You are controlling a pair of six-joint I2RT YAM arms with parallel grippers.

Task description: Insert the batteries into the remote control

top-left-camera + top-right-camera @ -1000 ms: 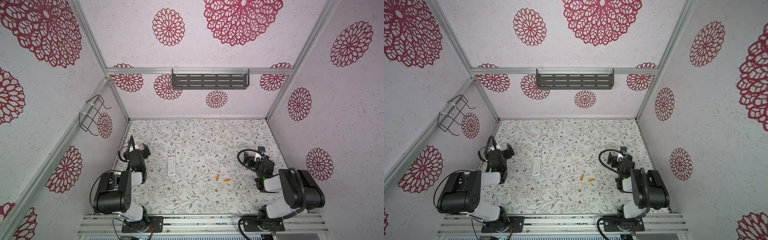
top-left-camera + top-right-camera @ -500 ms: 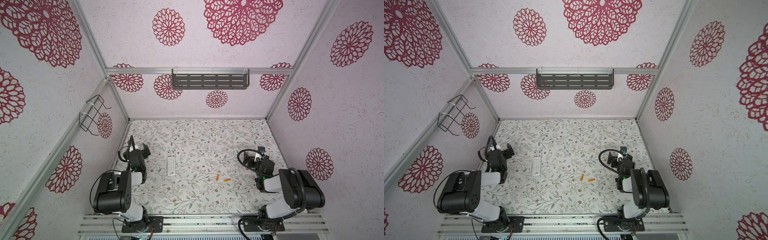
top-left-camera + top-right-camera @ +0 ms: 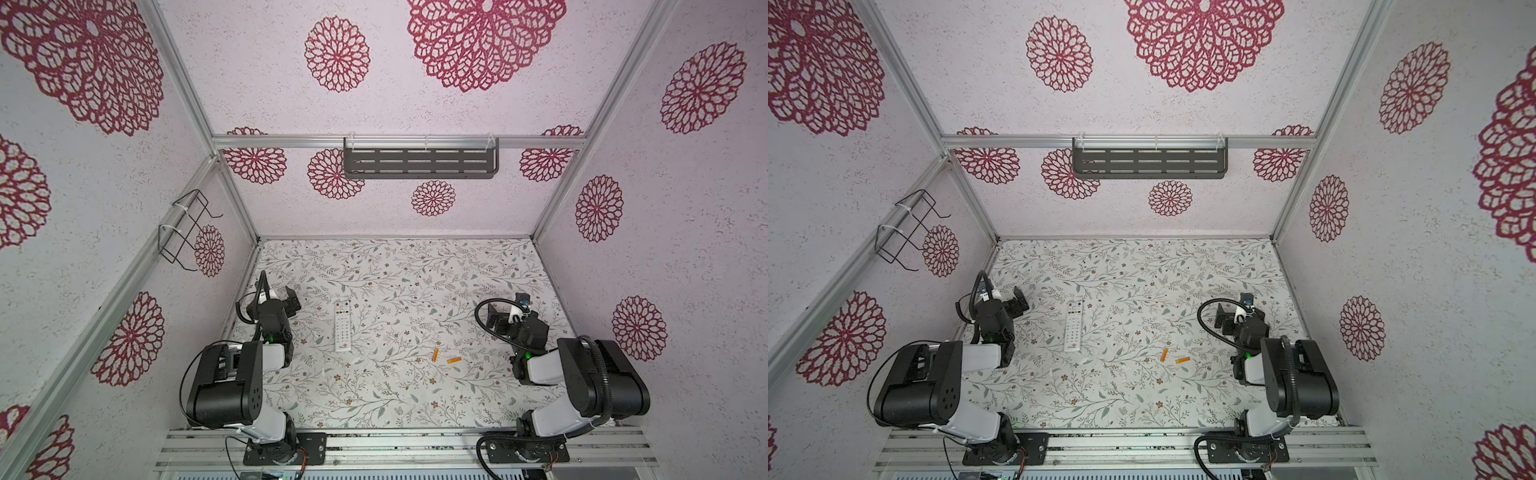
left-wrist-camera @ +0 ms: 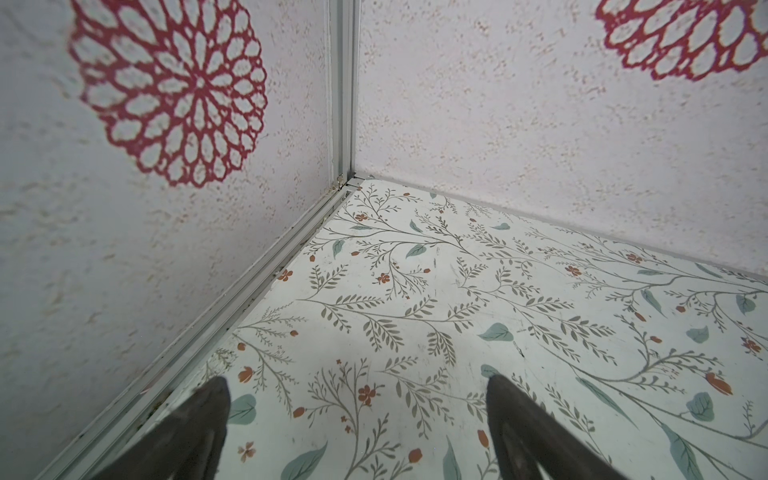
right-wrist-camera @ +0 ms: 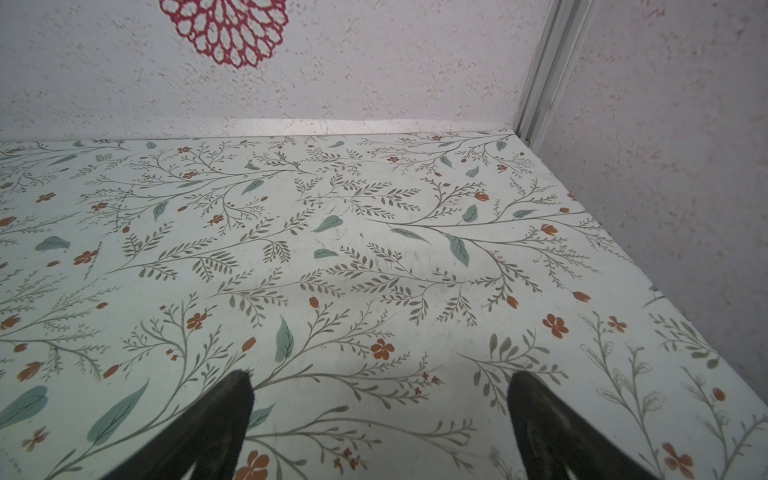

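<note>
White plastic bar-shaped remote control [image 3: 342,326] lies buttons-up on the floral counter [image 3: 415,270], two slim orange batteries [image 3: 435,354] loose near its logo end. Flanking it, left end effector [image 4: 355,384] and right end effector [image 5: 381,376] gape empty, task unstarted; flipping the remote likely comes first. Wrist views show only bare counter.

Bright even light, wide-angle edge distortion

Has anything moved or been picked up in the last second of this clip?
Nothing visibly changed. The left gripper and right gripper stay open and empty at the sides. The remote control and both batteries lie untouched on the table.
</note>
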